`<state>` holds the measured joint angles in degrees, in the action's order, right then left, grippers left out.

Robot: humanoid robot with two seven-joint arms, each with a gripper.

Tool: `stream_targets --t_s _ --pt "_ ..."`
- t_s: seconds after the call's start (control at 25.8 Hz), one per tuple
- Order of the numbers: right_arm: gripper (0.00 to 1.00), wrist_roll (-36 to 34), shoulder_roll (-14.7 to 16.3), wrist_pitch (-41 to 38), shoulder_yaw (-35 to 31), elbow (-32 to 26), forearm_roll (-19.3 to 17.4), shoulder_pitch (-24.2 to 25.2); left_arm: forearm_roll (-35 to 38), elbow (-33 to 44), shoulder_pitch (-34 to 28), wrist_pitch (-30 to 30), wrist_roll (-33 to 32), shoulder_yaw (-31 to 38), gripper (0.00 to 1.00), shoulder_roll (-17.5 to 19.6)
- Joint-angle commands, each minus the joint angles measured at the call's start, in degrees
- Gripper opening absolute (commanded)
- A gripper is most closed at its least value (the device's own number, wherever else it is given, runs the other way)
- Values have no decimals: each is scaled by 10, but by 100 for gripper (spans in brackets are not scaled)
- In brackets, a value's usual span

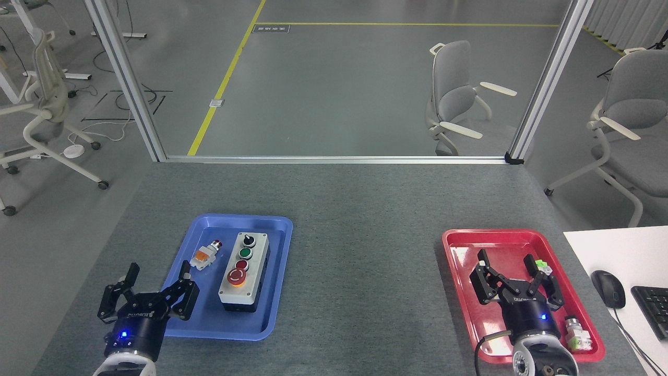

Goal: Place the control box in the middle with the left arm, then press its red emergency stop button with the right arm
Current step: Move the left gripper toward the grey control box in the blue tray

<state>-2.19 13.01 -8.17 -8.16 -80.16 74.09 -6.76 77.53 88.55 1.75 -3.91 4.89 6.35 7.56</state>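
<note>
The control box (244,273) lies lengthwise in a blue tray (271,230) at the left of the grey table. Its light grey top carries a black knob, a green button, a small red button and the big red emergency stop button (236,277) nearest me. My left gripper (158,270) hovers open at the tray's near left corner, to the left of the box and apart from it. My right gripper (507,260) is open above a red tray (459,261) at the right, holding nothing.
A small loose push-button part (204,255) lies in the blue tray left of the box. Green and metal parts (578,336) lie in the red tray. A white desk with mouse (608,288) and keyboard (652,310) stands at the right. An aluminium frame (334,159) borders the table's far edge.
</note>
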Motion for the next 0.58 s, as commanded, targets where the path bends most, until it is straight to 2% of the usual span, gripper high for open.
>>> stream_targets --t_s 0.0,0.39,0.54 --pt "99 0 0 0 0 0 0 0 0 0 12 -2 3 -2 99 -8" --pt "99 0 1 -1 0 0 0 0 -6 18 1 -29 21 -1 99 -6" --pt "99 0 -1 -1 0 0 0 0 -5 67 -46 -32 28 -5 99 -21"
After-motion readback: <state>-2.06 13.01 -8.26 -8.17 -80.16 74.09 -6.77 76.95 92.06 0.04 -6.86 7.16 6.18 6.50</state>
